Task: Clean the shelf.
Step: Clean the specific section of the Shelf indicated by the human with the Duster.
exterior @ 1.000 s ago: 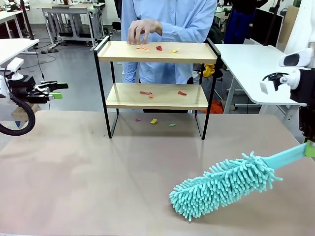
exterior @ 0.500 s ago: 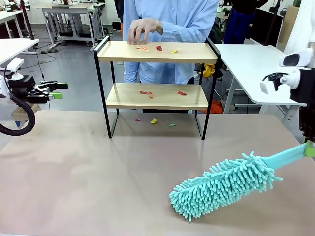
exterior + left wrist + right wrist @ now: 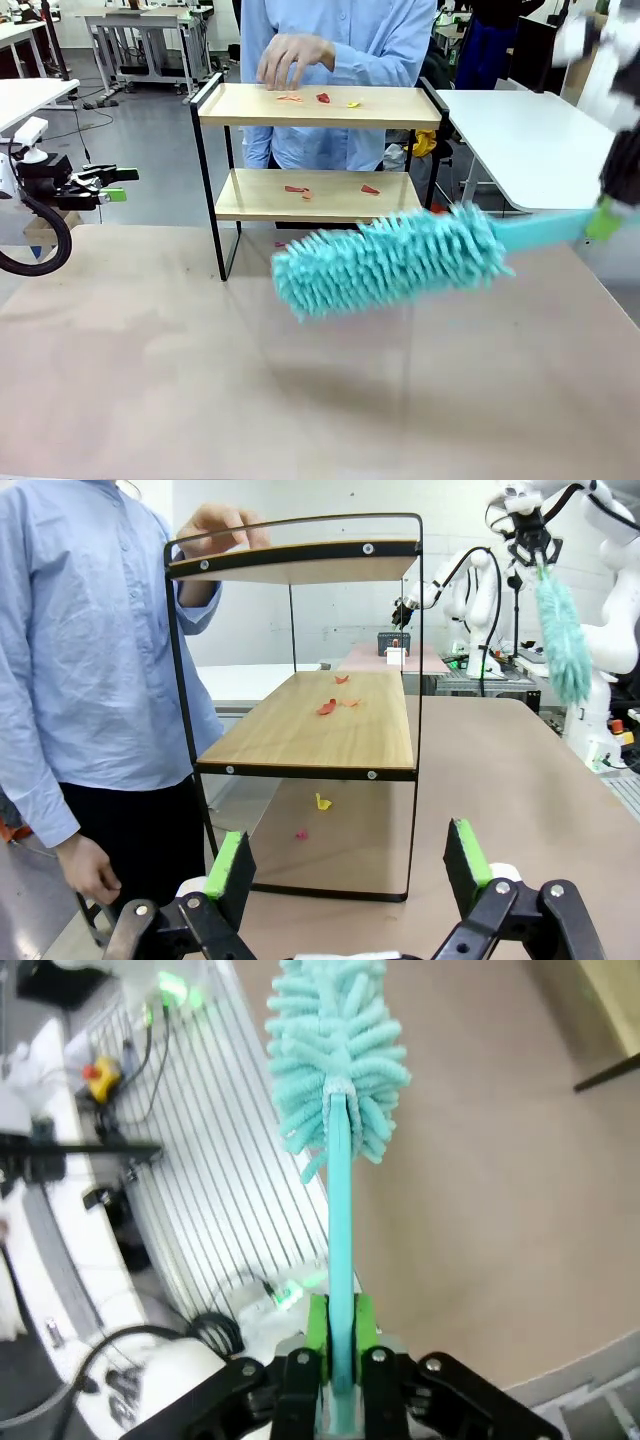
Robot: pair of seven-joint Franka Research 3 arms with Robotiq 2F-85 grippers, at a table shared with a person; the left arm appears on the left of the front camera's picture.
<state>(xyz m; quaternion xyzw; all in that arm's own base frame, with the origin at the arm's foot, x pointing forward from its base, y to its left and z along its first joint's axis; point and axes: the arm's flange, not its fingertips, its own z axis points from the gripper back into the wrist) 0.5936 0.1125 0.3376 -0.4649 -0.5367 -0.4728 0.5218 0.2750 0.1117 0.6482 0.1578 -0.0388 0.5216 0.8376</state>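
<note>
Two light wooden boards in a thin black frame: the shelf (image 3: 400, 106), at the far middle of my table (image 3: 150, 380).
I see red and yellow scraps (image 3: 323, 98) on both boards and beneath; a person's hand (image 3: 290, 55) hovers over the top board. My right gripper (image 3: 338, 1325) clamps the teal duster (image 3: 390, 258) by its handle, head raised before the shelf; my left gripper (image 3: 345, 865) gapes wide, empty.

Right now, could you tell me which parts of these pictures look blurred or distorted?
Front view: the duster is motion-smeared, the shelf sharp, a soft shadow on the table beneath. Left wrist view: crisp, the wide lens slightly bowing the shelf's frame. Right wrist view: fairly sharp.
</note>
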